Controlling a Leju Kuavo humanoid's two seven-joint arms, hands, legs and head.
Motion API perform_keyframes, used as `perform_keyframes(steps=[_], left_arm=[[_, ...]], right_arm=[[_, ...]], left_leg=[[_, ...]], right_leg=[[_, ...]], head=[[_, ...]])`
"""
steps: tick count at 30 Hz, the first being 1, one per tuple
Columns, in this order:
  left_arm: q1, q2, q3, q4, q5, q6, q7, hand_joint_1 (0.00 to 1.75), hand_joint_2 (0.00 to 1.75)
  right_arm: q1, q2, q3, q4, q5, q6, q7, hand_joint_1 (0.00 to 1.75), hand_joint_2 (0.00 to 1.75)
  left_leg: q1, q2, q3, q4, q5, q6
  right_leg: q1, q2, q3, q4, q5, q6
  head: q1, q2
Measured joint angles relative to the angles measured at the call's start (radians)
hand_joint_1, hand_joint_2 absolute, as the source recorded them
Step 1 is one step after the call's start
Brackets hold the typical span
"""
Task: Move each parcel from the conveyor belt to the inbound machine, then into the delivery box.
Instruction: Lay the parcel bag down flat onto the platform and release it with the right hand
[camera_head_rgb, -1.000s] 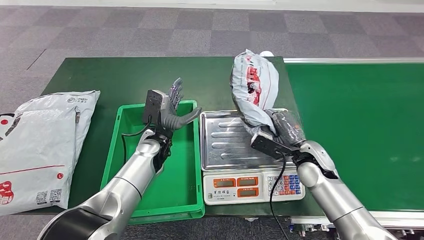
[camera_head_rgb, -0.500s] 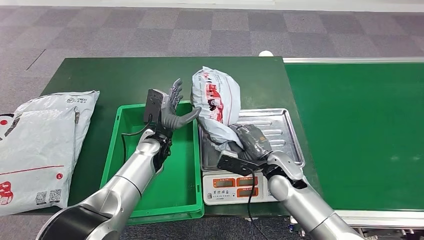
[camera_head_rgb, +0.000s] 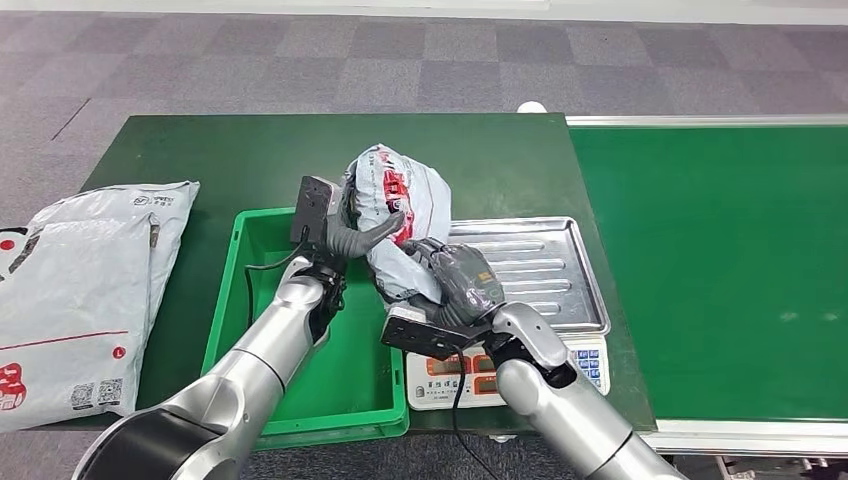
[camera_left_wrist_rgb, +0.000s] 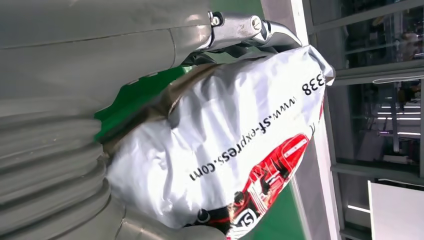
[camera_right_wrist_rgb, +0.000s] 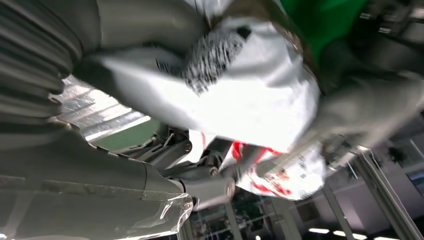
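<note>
A: Where do we have the soft grey plastic mailer parcel with red print (camera_head_rgb: 398, 205)?

B: In our right hand (camera_head_rgb: 462, 283), fingers wrapped round its lower end, up at the green tray's (camera_head_rgb: 228, 300) one o'clock corner. Our left hand (camera_head_rgb: 345, 222) touches it, thumb across the front; whether it grips, we cannot tell.

A: How far along are we?

B: It hangs beside the steel-topped weighing scale (camera_head_rgb: 535, 270), at the scale's ten o'clock. We judge lowering it into the tray remains.

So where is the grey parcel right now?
Head view, centre: the grey parcel is held up between both hands, above the gap between the green bin and the scale.
</note>
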Motion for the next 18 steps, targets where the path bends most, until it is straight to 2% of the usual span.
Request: perform_keyframes(steps=[5, 17, 18], left_arm=[[-0.003, -0.003, 0.0, 0.01, -0.003, 0.007, 0.004, 0.0, 1.75], [-0.007, -0.007, 0.0, 0.02, -0.008, -0.012, 0.016, 0.0, 1.75], [-0.007, -0.008, 0.0, 0.021, -0.015, -0.015, 0.02, 0.44, 1.75]], right_arm=[[0.001, 0.036, -0.041, -0.016, 0.015, 0.007, 0.012, 0.0, 1.75], [0.002, 0.075, -0.092, -0.019, 0.032, 0.031, 0.009, 0.0, 1.75], [0.002, 0.079, -0.1, -0.019, 0.037, 0.038, 0.007, 0.0, 1.75]], left_leg=[[0.0, 0.0, 0.0, 0.0, 0.0, 0.0], [0.0, 0.0, 0.0, 0.0, 0.0, 0.0], [0.0, 0.0, 0.0, 0.0, 0.0, 0.0]], right_leg=[[0.0, 0.0, 0.0, 0.0, 0.0, 0.0], [0.0, 0.0, 0.0, 0.0, 0.0, 0.0], [0.0, 0.0, 0.0, 0.0, 0.0, 0.0]], head=[[0.0, 0.0], [0.0, 0.0], [0.0, 0.0]])
